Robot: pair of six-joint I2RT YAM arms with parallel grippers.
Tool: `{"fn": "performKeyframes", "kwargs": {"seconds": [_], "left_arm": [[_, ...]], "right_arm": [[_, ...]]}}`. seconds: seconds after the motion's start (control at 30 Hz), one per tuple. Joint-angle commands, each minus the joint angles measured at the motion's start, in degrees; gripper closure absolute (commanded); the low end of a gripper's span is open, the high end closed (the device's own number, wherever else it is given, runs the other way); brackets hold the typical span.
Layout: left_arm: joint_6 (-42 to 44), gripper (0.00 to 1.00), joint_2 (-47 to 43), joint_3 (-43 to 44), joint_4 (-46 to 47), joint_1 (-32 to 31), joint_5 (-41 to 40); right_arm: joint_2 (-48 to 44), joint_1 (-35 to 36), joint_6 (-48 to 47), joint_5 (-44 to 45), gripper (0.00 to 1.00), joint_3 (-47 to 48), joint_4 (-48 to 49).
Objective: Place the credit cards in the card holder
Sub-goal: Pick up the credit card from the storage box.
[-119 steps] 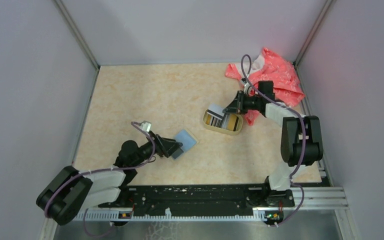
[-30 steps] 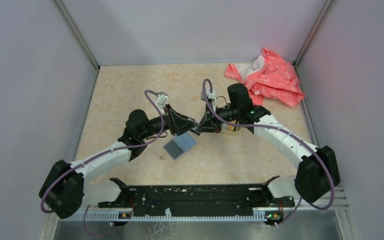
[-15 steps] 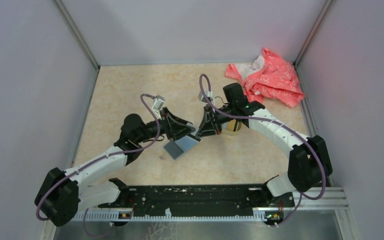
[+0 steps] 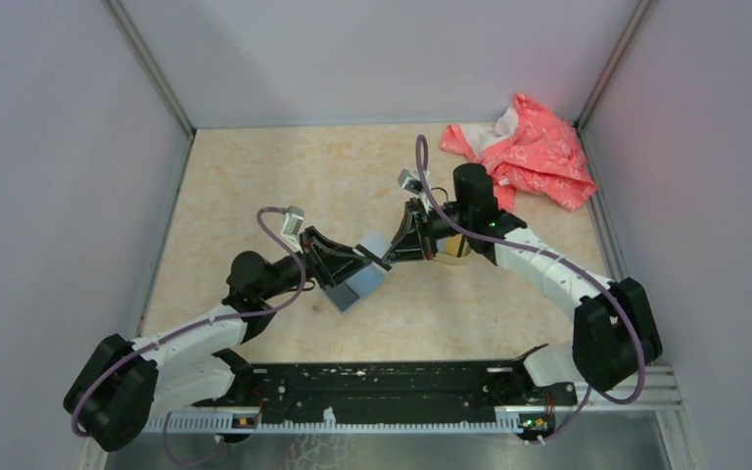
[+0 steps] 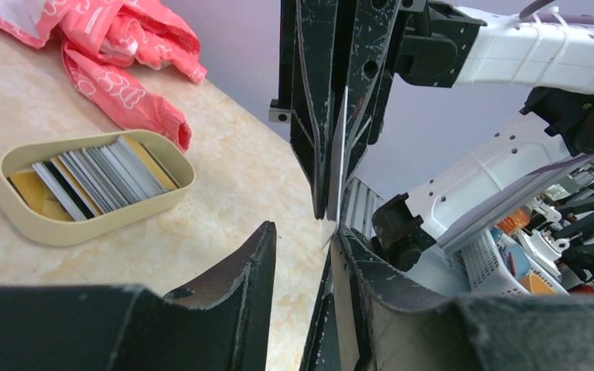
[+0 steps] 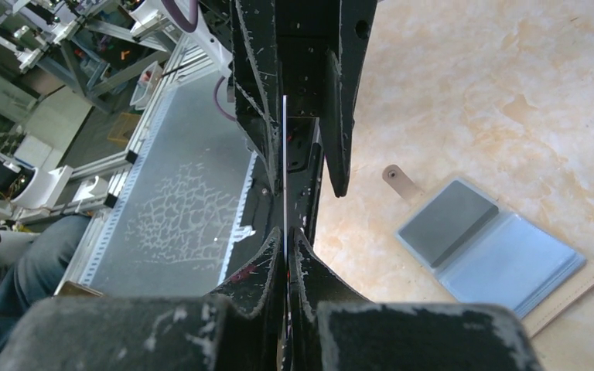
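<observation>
Right tool (image 6: 287,232) has left the dish (image 5: 69,232) carrying a card (image 5: 339,154); left tool (image 5: 303,236) has risen from the card holder (image 6: 503,259) to meet it.

Nothing readable for you here, honestly. The credit card (image 6: 285,154) pinched in your right gripper (image 6: 286,232) shows only its thin edge to both wrist cams. The credit cards (image 5: 93,174) in the dish (image 5: 69,232), right of your left gripper (image 5: 302,228), are too small to read. The pink cloth (image 5: 116,69) just beyond that dish has white doodles I can't read as letters.
</observation>
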Motion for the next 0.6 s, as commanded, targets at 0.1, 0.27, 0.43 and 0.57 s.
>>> {"fn": "performKeyframes", "kwargs": {"seconds": [0.1, 0.27, 0.43, 0.57], "left_arm": [[-2.12, 0.62, 3.18, 3.28, 9.67, 0.19, 1.64], [-1.60, 0.99, 3.27, 3.67, 9.30, 0.14, 2.53], [5.62, 1.00, 1.33, 6.41, -5.69, 0.17, 3.65], [14.47, 1.00, -1.63, 10.68, -25.38, 0.16, 2.69]], "right_arm": [[-1.42, -0.13, -0.06, -0.57, 1.00, 0.68, 3.00], [-1.42, 0.44, -2.66, 0.02, 1.00, 1.13, 0.58], [-2.73, 0.58, -24.64, 6.79, 0.47, 8.12, -21.95], [-6.11, 0.58, -31.73, 13.00, 0.25, 9.11, -25.96]]}}
